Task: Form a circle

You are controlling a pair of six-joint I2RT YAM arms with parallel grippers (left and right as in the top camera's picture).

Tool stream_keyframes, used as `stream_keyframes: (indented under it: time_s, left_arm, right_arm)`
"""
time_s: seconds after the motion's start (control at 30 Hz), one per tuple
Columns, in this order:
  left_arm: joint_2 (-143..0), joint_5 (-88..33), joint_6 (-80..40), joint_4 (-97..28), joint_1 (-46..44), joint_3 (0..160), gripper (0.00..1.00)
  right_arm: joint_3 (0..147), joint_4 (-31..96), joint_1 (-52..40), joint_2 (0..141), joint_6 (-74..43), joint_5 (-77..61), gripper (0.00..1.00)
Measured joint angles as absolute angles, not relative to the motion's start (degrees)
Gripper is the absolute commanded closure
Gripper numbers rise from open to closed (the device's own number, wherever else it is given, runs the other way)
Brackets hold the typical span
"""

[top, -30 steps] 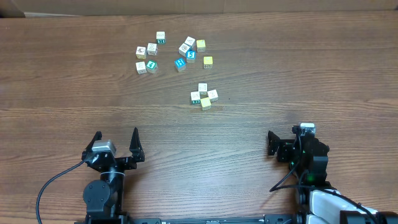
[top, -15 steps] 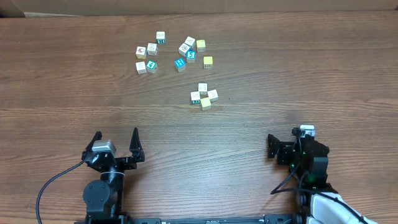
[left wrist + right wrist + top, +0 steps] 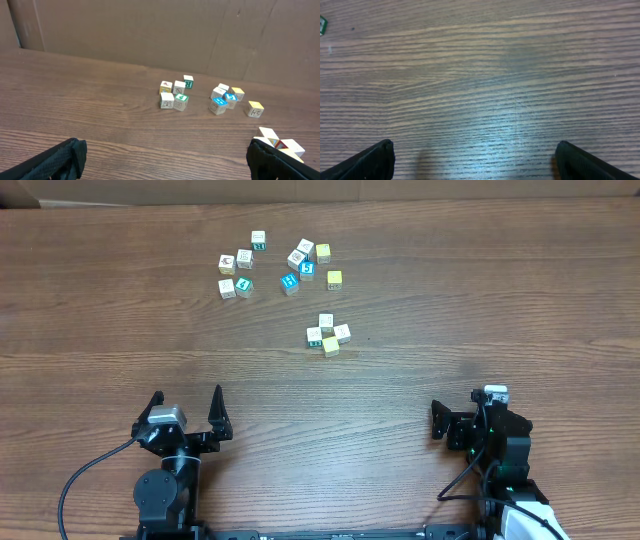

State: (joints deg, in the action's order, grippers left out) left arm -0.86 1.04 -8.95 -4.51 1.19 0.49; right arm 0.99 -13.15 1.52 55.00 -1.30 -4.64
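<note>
The left end effector (image 3: 187,404) and the right end effector (image 3: 475,161) are both released, jaws wide, grasping nothing. The circle (image 3: 327,334) of four small cubes lies on the wooden surface (image 3: 520,300) well ahead, between them, nearer than the loose cubes (image 3: 243,272).

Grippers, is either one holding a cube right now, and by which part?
Nothing is held. The left gripper and the right gripper are both open and empty, well apart from the cubes.
</note>
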Motion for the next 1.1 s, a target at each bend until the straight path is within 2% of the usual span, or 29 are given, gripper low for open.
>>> stream_keyframes:
  time_s: [0.3, 0.73, 1.1]
  left_arm:
    - [-0.86, 1.04, -8.95, -4.51, 1.19, 0.49, 0.00]
    - [-0.86, 1.04, -8.95, -4.51, 1.19, 0.49, 0.00]
    - [-0.86, 1.04, -8.95, -4.51, 1.19, 0.49, 0.00]
  right_arm:
    - [0.99, -10.04, 1.50, 52.77, -1.30, -7.42, 0.00]
    - [0.99, 4.01, 1.52, 37.85, -1.30, -7.20, 0.00]
    - [0.99, 4.73, 1.52, 24.27, -1.32, -6.55, 0.00]
